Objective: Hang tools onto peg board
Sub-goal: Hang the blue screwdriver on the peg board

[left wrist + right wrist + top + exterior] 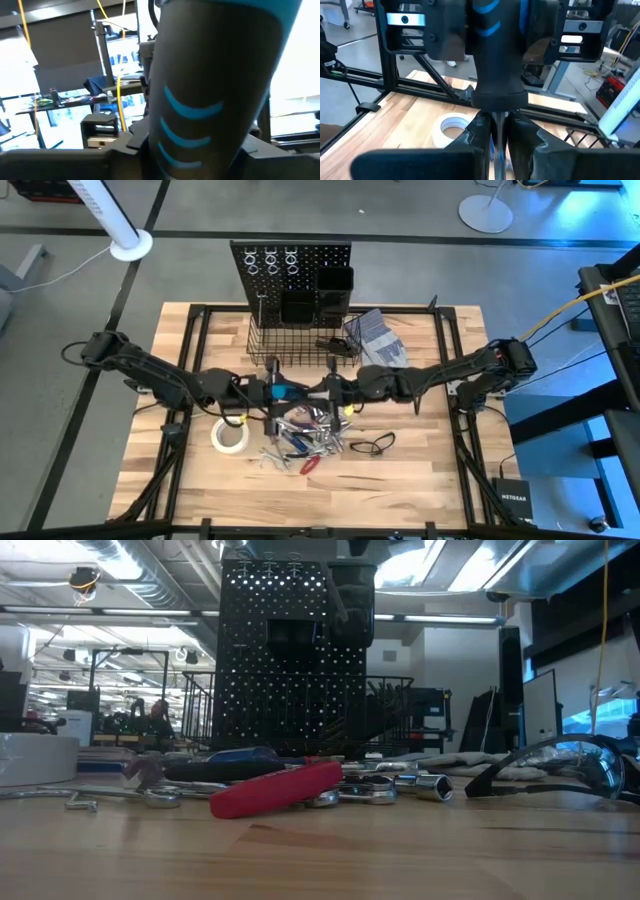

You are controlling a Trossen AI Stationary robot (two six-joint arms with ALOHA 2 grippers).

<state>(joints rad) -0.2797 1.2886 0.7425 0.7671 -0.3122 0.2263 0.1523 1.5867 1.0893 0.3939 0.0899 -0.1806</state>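
holding a blue-and-black-handled screwdriver between them above the table, the left gripper clasps its handle and the right gripper pinches its shaft. the pile of tools lies unhung; the peg board hooks look bare, so nearly everything remains.

- The peg board, a black perforated panel with silver hooks, black box bins and a wire basket at its base, is standing upright at the table's far edge.
- The tools, silver wrenches and red- and blue-handled pieces, are lying heaped mid-table toward the near edge.
- A white tape roll is lying flat just left of the heap.
- A dark screwdriver with blue handle stripes is being held above the heap.
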